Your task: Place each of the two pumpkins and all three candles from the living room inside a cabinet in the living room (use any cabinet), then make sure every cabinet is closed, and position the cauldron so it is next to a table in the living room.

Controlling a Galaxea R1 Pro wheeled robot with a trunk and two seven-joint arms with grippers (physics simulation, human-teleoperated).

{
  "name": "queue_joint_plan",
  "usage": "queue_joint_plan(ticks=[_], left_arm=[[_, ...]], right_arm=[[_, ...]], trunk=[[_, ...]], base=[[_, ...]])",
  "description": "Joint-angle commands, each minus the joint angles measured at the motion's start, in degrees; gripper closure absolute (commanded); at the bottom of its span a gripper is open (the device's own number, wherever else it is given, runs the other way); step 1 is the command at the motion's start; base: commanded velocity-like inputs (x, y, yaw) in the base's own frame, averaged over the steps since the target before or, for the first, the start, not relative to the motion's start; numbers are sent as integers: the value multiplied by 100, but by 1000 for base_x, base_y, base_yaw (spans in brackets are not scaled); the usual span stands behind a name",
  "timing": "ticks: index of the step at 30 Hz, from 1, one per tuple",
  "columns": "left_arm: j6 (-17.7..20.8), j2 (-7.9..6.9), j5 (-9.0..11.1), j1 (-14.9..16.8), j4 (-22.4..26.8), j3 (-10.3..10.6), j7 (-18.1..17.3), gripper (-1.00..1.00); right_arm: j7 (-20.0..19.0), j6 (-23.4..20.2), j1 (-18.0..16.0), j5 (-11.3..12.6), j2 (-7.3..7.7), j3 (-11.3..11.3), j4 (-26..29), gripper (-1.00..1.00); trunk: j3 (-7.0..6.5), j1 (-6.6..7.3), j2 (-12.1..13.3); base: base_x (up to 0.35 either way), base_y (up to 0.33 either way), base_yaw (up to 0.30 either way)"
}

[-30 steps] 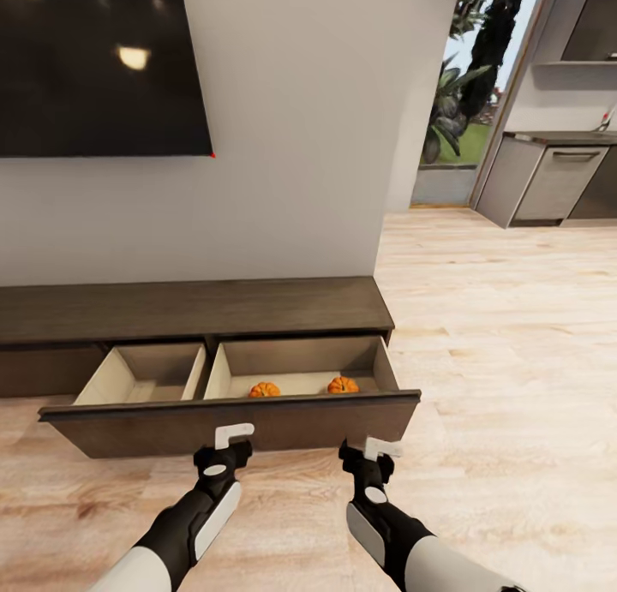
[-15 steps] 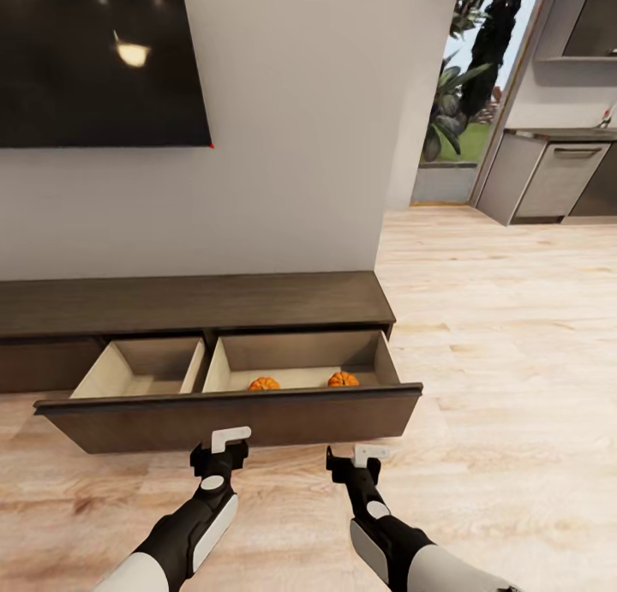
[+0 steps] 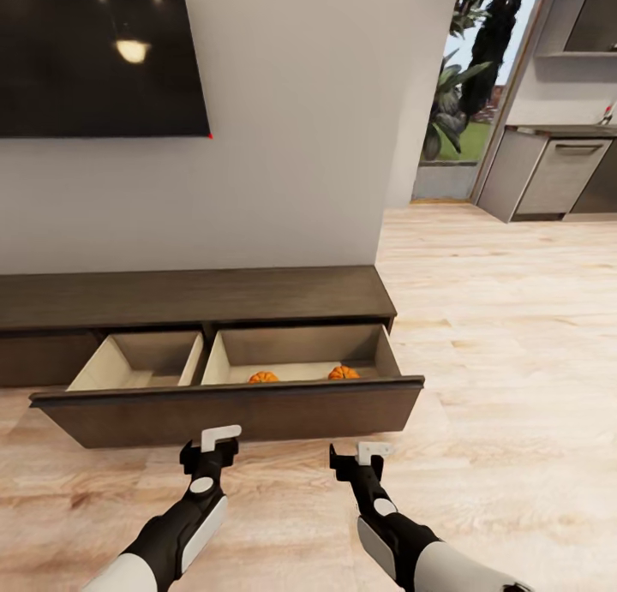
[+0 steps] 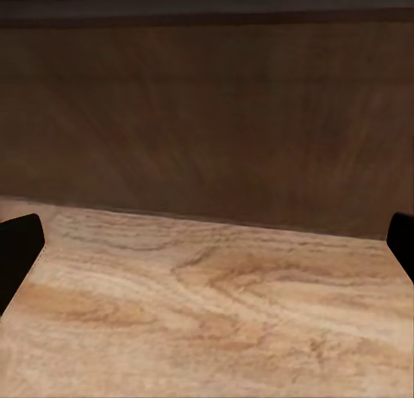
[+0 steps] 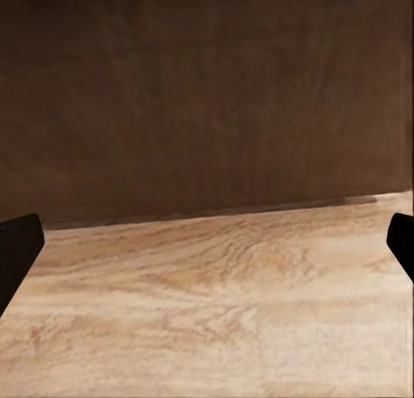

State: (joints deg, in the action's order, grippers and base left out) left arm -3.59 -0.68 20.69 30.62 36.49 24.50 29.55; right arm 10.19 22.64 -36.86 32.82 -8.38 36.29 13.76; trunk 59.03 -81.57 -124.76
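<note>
White wall [image 3: 291, 146] w/ dark TV [image 3: 94, 56], light wood floor [image 3: 514, 335].

The pulled-out drawer front [image 3: 227, 412] of the cabinet [image 3: 188, 296] stands as a wall just beyond both pincers. Above it the drawer lies open from the top, two pumpkins [image 3: 263, 376] sitting near its front. Bare floor [image 3: 497, 335] runs clear to the right.

No legible text, label, brand, number or sign found in any view. The cabinet [image 3: 197, 296] top and its open drawer front [image 3: 231, 412] are plain dark wood with no markings. The dark wall screen [image 3: 94, 56] carries only a light reflection. The far kitchen units [image 3: 557, 176] at right show no readable lettering.
</note>
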Motion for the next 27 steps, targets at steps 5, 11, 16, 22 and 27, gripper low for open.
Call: queue_joint_plan(ticks=[5,11,16,22,27], left_arm=[[-101,-27,53,-3,-2,381,47,-100],[-209,-25,57,-4,-2,614,58,-100],[-543,-28,41,4,-1,673,54,-100],[-735,-22,54,5,-2,682,52,-100],[-734,-6,50,5,-2,687,48,-100]], right_arm=[[40,218,-5,66,109,14,-6,-100],[69,335,-5,106,108,-16,7,-100],[98,351,-5,117,103,-28,29,-100],[105,355,-5,119,80,-34,54,-100],[113,463,-5,119,76,-34,55,-100]], trunk=[[95,-109,-204],[167,-197,-364],[167,-197,-364],[167,-197,-364],[167,-197,-364]], base=[[0,0,0],[0,0,0],[0,0,0],[0,0,0],[59,0,0]])
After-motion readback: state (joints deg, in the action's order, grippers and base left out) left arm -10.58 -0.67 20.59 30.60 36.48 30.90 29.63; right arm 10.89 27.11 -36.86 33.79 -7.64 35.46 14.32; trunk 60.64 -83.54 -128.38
